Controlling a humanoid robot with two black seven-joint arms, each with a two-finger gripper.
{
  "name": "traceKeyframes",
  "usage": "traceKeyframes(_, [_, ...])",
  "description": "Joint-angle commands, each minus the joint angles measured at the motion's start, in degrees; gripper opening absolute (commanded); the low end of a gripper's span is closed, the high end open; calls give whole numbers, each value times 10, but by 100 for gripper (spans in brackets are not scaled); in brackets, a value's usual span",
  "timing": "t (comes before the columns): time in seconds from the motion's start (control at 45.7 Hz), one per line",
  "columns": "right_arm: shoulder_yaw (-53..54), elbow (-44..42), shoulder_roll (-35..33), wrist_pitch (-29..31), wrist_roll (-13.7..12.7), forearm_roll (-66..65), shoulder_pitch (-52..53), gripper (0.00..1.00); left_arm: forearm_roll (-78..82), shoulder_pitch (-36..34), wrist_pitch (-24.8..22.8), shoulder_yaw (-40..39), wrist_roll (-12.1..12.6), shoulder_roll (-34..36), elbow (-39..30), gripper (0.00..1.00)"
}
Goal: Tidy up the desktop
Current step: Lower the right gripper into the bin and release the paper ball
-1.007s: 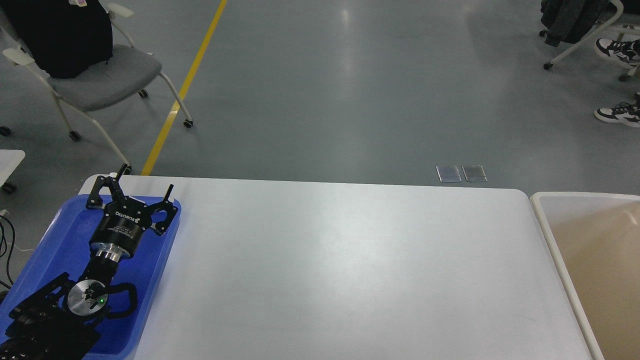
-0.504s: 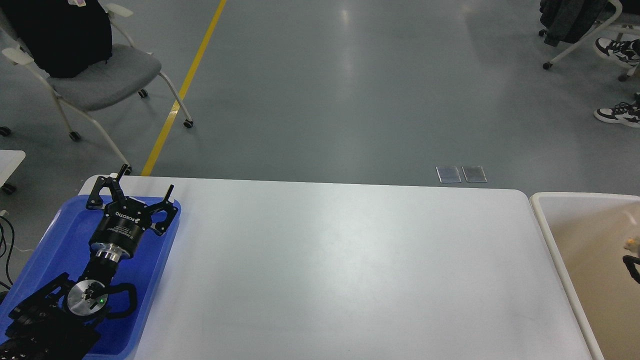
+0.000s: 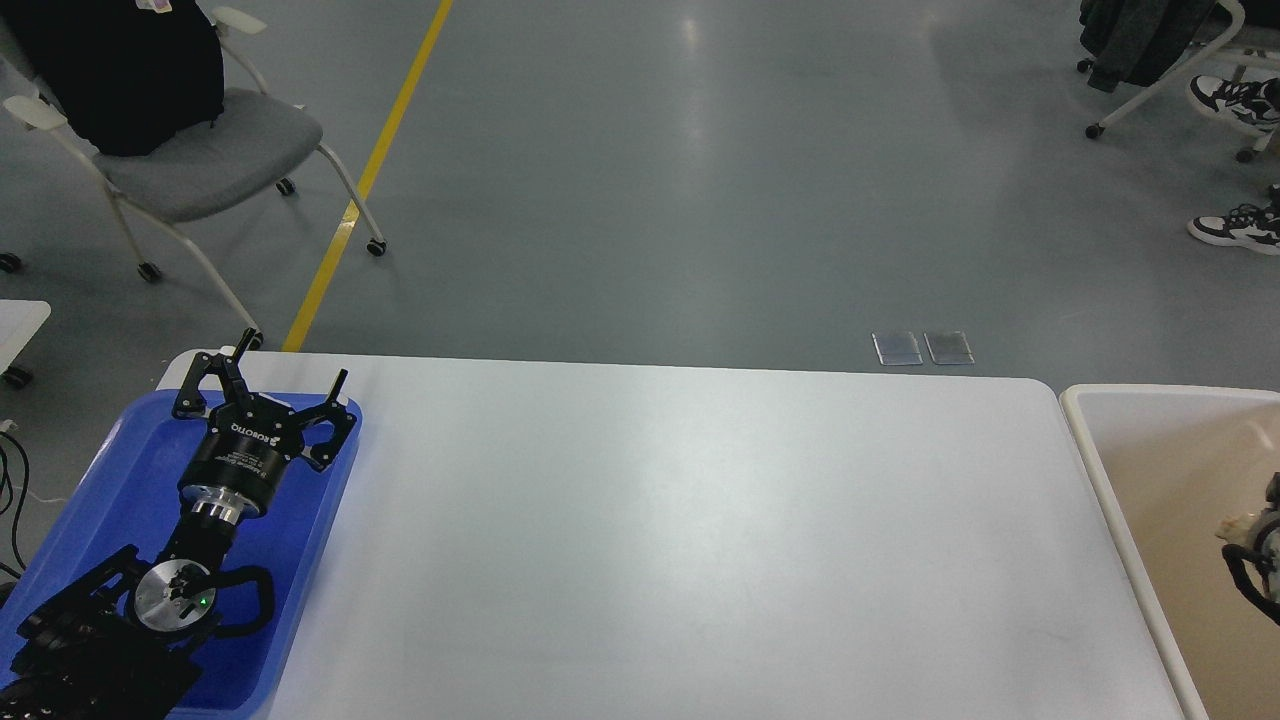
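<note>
The desktop (image 3: 700, 520) is a wide white tabletop with rounded corners, and I see no loose object on its surface. My left gripper (image 3: 292, 360) is open and empty, and it hovers over the far end of the blue tray (image 3: 110, 480) at the table's left. Only a small dark part of my right gripper (image 3: 1255, 570) shows at the right edge, over the beige bin (image 3: 1090, 440). A small whitish thing (image 3: 1235, 523) sits at its tip. I cannot tell its fingers apart.
Beyond the table is grey floor with a yellow line (image 3: 370, 170). A grey chair (image 3: 190, 150) stands at the far left. Another chair and someone's shoes (image 3: 1235, 228) are at the far right. Two small floor plates (image 3: 922, 347) lie just past the table's far edge.
My right gripper has come into view from the right edge over the beige bin, with a whitish thing at its tip. My left arm has not moved.
</note>
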Motion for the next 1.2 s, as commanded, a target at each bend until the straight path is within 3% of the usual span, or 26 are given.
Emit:
traceKeyframes(0.0, [3,-5,1,12,1,7,-8,43,0,0,0,0,0,0,0,99])
traceKeyframes(0.044, [5,-5,0,18,1,5,-8,57,0,0,0,0,0,0,0,99])
traceKeyframes(0.109, [11,-6,-2,23,2,5,-8,65,0,0,0,0,0,0,0,99])
traceKeyframes(0.153, [16,-6,-2,24,2,5,-8,81,0,0,0,0,0,0,0,99])
traceKeyframes(0.263, [17,-6,-2,24,4,4,-8,87,0,0,0,0,0,0,0,99])
traceKeyframes(0.328, [17,-6,-3,24,4,4,-7,98,0,0,0,0,0,0,0,99])
traceKeyframes(0.942, [8,7,-21,25,4,-2,7,99,0,-1,0,0,0,0,0,99])
traceKeyframes(1.182, [-33,118,-87,24,4,-18,57,99,0,-1,0,1,0,0,0,99])
